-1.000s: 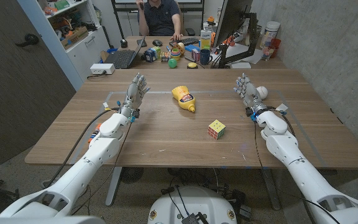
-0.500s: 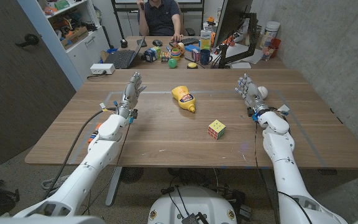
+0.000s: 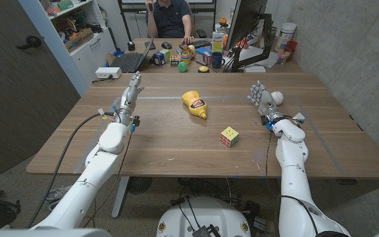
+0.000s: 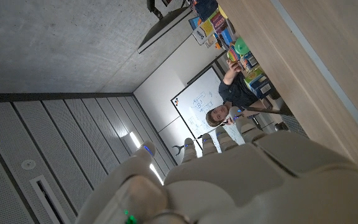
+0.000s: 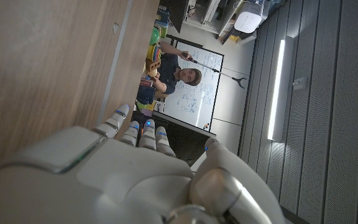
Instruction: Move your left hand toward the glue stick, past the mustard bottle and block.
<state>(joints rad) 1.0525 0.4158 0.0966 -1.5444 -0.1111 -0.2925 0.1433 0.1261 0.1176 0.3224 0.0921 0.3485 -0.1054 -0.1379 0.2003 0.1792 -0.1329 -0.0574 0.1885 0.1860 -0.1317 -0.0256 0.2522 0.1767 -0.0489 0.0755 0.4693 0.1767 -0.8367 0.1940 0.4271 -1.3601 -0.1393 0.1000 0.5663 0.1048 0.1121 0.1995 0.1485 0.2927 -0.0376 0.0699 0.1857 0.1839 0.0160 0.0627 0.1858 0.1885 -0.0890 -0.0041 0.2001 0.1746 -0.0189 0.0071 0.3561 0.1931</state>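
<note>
A yellow mustard bottle lies on its side at the middle of the wooden table. Nearer the front, to its right, sits a multicoloured cube block. A small white ball lies just behind my right hand. That hand stands with fingers spread and holds nothing. My left hand is at the table's far left, well to the left of the bottle, fingers straight and empty. Each wrist view shows the back of its own hand, the left and the right.
Behind the table stands a cluttered desk with a laptop, a monitor and small items; a person sits there. A white box lies at the far left corner. Shelves stand at the back left.
My left hand has swung left and toward the far edge, away from the mustard bottle. My right forearm has drawn in slightly. Bottle and block have not moved.
</note>
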